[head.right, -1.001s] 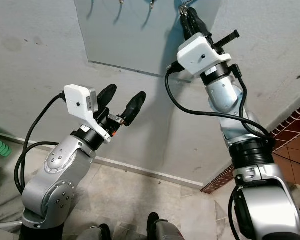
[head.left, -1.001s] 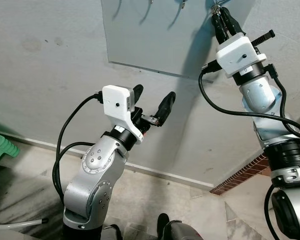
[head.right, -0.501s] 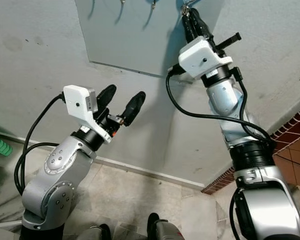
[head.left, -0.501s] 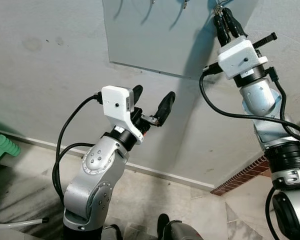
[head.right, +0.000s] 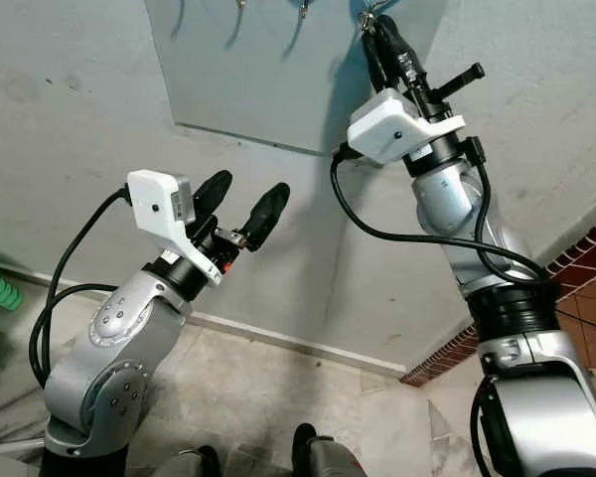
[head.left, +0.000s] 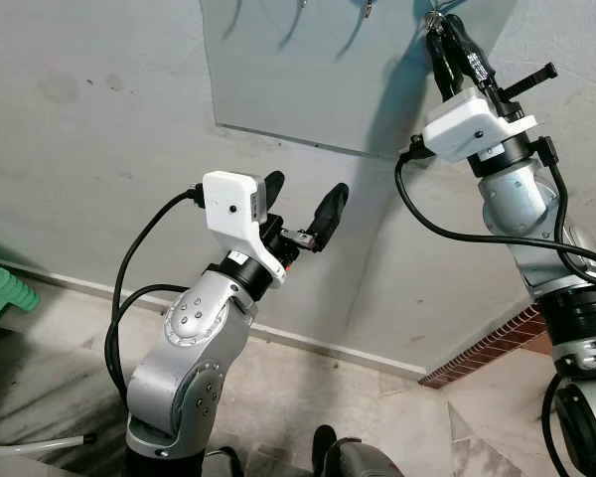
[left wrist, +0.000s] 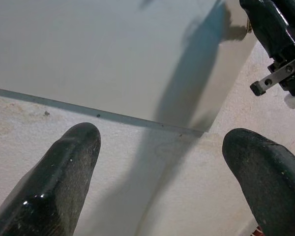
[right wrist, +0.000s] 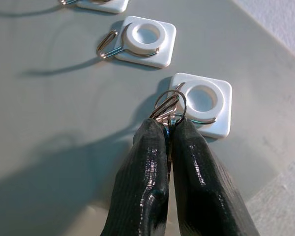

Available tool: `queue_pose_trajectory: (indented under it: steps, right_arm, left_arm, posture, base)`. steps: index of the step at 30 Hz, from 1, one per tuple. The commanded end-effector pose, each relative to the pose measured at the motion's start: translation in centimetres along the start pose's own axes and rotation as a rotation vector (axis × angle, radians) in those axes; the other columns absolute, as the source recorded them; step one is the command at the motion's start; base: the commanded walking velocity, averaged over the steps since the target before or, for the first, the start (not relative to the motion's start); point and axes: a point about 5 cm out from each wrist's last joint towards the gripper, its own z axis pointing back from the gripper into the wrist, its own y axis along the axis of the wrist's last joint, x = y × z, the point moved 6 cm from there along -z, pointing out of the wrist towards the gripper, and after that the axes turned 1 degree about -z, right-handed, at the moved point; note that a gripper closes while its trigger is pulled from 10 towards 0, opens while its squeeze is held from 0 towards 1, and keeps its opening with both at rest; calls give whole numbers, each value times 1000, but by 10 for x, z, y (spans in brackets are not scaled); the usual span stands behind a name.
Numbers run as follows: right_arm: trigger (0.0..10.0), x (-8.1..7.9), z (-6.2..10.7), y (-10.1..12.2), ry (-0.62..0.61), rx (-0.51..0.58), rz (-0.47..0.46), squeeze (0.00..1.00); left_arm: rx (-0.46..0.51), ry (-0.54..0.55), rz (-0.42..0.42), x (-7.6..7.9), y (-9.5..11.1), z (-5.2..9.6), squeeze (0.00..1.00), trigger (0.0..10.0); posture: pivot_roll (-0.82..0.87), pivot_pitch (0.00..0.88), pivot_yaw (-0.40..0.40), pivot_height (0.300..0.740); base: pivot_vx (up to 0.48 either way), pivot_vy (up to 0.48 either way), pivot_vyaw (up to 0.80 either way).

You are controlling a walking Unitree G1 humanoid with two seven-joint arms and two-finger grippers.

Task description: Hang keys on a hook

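My right gripper point(right wrist: 168, 129) is shut on the keys, whose silver ring point(right wrist: 171, 104) sticks out past the fingertips. The ring sits against the wire hook of a white square hook base point(right wrist: 202, 102) on a grey wall panel point(head.left: 308, 79); I cannot tell whether the ring is over the hook. In the eye views that gripper point(head.left: 443, 35) reaches up to the panel's top right corner. My left gripper point(head.left: 300, 206) is open and holds nothing, raised in front of the wall below the panel.
A second white hook base point(right wrist: 144, 40) with an empty wire hook sits beside the first, and more hooks point(head.left: 298, 8) run along the panel's top. A green object point(head.left: 0, 288) lies at the left by the floor. Red brick point(head.left: 487, 348) shows at lower right.
My right arm has tilted, keeping the keys at the top right hook. The left arm has stayed where it was.
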Motion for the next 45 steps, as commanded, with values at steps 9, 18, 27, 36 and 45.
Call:
queue_pose_trajectory:
  steps: [9, 18, 27, 36, 45]
  right_arm:
    - [10000, -25, 15, -14, 137, -30, 173, 0]
    - [10000, -29, 17, -13, 159, 24, 341, 0]
    - [10000, -39, 26, -18, 222, 77, 517, 0]
    - [10000, -47, 31, -23, 253, 73, 507, 0]
    - [10000, -50, 34, -27, 272, 39, 388, 1000]
  left_arm:
    - [14, 4, 21, 2, 5, 2, 0, 10000]
    - [16, 16, 37, 0, 6, 2, 0, 10000]
    - [18, 31, 58, -1, 6, 3, 0, 10000]
    - [17, 36, 68, -1, 6, 3, 0, 10000]
    - [14, 42, 76, 0, 5, 4, 0, 10000]
  posture:
    - [5, 239, -50, 740]
    - [6, 245, -51, 740]
    - [6, 252, -55, 740]
    - [4, 252, -56, 740]
    - [9, 250, -63, 740]
  base:
    - [0, 0, 0]
    - [0, 0, 0]
    - [0, 0, 0]
    - [0, 0, 0]
    - [0, 0, 0]
